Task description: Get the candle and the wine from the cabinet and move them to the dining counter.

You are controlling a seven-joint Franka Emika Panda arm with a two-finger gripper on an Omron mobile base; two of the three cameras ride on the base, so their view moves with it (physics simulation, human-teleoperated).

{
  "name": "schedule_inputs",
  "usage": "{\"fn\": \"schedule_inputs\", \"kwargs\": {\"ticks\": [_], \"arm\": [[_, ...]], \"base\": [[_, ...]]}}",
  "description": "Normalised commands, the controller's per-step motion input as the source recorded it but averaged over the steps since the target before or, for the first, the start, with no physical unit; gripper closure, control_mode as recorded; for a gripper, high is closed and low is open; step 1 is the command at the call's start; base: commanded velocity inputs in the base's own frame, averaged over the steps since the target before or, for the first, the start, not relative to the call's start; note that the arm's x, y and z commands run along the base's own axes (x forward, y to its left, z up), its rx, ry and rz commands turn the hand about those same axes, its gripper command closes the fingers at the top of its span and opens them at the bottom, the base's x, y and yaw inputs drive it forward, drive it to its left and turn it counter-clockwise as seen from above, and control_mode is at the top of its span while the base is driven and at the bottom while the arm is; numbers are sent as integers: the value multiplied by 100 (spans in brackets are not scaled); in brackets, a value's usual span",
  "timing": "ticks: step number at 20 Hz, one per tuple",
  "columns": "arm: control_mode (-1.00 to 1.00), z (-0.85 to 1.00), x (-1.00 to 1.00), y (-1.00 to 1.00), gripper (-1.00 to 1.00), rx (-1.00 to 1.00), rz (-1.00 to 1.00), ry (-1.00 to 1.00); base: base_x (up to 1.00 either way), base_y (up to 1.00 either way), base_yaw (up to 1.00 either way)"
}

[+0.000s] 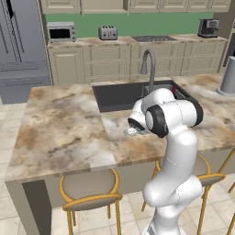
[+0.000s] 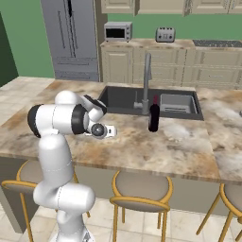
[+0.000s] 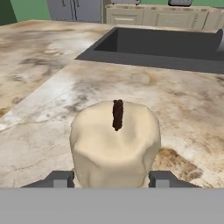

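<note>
The hand (image 3: 113,178) brackets a stubby cream candle (image 3: 114,142) with a dark wick; grip or release unclear.

No legible text or labels anywhere.

Left stretch of the beige-brown marbled dining counter (image 1: 59,128) is bare, wide open for passage. Dark recessed sink (image 2: 127,100) cuts into the middle back; curved steel tap (image 2: 147,78) stands at its front rim. Slim near-black wine bottle with red foil neck (image 2: 154,114) upright just beside the tap, on the counter. Squat cream candle with dark wick (image 3: 115,142) sits between the gripper (image 3: 109,178) fingers, blocking straight-ahead travel. Grey cylinder (image 1: 228,75) at the counter's far right edge. Gold-framed round stools (image 2: 142,191) crowd the near side below.
</note>
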Motion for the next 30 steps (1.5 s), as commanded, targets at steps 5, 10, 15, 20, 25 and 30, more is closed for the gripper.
{"fn": "schedule_inputs", "kwargs": {"ticks": [5,10,15,20,25,30], "arm": [[-100,0,0,0,-100,0,0,0],[-100,0,0,0,-100,0,0,0],[-100,0,0,0,-100,0,0,0],[-100,38,-32,0,-100,0,-1,0],[-100,82,-43,0,-100,0,-8,0],[-100,94,-62,-13,-100,0,-12,1]], "base": [[0,0,0],[0,0,0],[0,0,0],[0,0,0],[0,0,0],[0,0,0]]}}
